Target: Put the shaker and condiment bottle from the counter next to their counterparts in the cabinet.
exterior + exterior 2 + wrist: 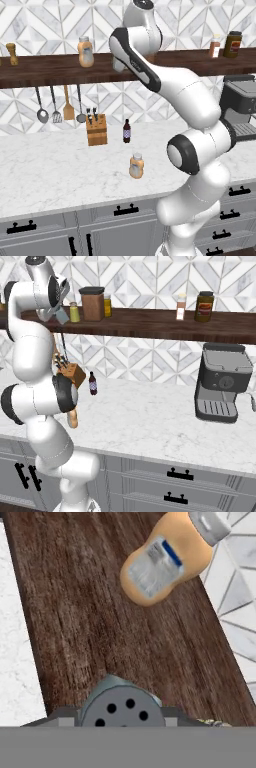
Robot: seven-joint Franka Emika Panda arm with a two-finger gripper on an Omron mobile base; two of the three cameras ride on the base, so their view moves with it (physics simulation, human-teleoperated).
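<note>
Closest to the hand camera is the shaker (pixel 121 707), seen from above with its grey holed cap pointing up at the lens, clamped between the dark fingers of the gripper (pixel 121 719) that press on it from both sides. It stands over the front edge of the cabinet (pixel 115 612), the long dark-brown shelf plank, with the pale marble counter (pixel 17 662) showing below that edge. In the right base view the same shaker (pixel 61 316) hangs as a pale blue-grey body under the hand, just beside a small yellow-green shaker (pixel 74 312) that stands on the plank. Farther in on the plank, toward the tiled wall, stands one squat orange bottle (pixel 165 557) with a pale label and pale cap; the left base view shows it (pixel 85 51) upright near the plank's left part, well apart from the hand.

The other orange bottle (pixel 136 165) stands upright on the counter, toward its front edge, in front of a slim dark bottle (pixel 127 131) and a wooden knife block (pixel 96 129) that sit nearer the wall. Ladles and a spatula hang under the plank at the left.

Next to the yellow-green shaker on the plank are a brown canister (pixel 92 304) with a dark lid and a small yellow jar behind it. Toward the plank's right end stand a pale bottle (pixel 181 307) and a dark jar (pixel 204 306). Below them, on the counter's right side, sits a grey coffee machine (pixel 223 382). Grey drawer fronts (pixel 45 232) with black handles run under the counter edge.
</note>
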